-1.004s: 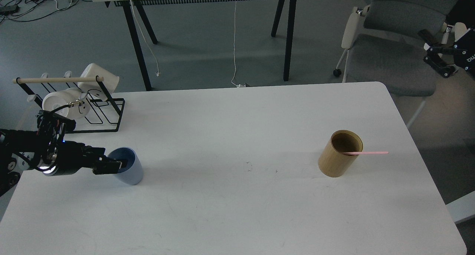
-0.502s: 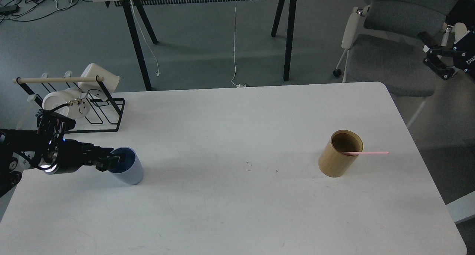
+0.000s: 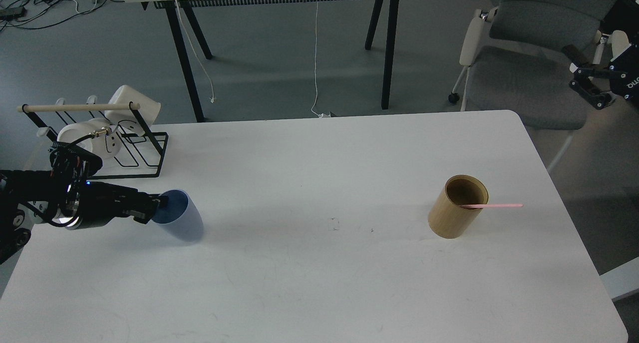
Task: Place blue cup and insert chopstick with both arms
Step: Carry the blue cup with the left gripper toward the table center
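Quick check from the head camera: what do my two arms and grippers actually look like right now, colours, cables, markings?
The left arm is black with a silver ring, looped black cables and a small blue light; left gripper is black. The right gripper is black with white parts beside it and white lettering too cropped to read.

Left gripper (image 3: 159,203) clamped on blue cup (image 3: 178,221) rim; chopstick (image 3: 491,205) in bamboo cylinder (image 3: 457,206).
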Robot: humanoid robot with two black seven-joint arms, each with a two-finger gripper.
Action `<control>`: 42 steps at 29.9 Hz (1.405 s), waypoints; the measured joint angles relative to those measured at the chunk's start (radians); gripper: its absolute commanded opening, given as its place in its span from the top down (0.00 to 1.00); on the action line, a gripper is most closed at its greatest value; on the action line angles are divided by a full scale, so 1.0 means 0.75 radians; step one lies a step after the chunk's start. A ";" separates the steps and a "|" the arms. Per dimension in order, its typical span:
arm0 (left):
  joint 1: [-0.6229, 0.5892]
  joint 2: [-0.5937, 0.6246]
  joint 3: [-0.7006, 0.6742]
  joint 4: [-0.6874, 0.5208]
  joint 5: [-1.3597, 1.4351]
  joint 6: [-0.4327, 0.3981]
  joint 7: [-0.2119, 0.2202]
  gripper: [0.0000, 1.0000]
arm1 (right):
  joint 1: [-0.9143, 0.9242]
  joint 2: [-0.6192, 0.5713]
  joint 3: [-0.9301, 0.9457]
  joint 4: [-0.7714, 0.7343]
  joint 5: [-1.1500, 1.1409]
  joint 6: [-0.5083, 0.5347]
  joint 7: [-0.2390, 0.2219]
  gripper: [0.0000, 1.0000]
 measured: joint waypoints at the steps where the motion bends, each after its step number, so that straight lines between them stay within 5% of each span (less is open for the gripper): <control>1: 0.000 0.012 -0.010 -0.047 0.000 0.002 0.000 1.00 | 0.000 0.000 0.000 -0.008 0.000 0.000 0.000 0.01; 5: -0.015 0.019 -0.072 -0.206 0.004 -0.027 0.000 1.00 | 0.000 0.000 0.002 -0.055 0.000 0.000 0.000 0.01; 12: -0.164 -0.348 -0.097 -0.220 0.126 -0.112 0.000 1.00 | 0.000 0.010 0.099 -0.250 0.018 0.000 0.019 0.01; 20: -0.321 -0.717 -0.067 0.003 0.138 -0.114 0.000 1.00 | -0.015 0.019 0.123 -0.358 0.020 0.000 0.020 0.01; 42: -0.404 -1.000 0.062 0.363 0.137 -0.113 0.000 1.00 | -0.046 0.013 0.123 -0.379 0.020 0.000 0.023 0.01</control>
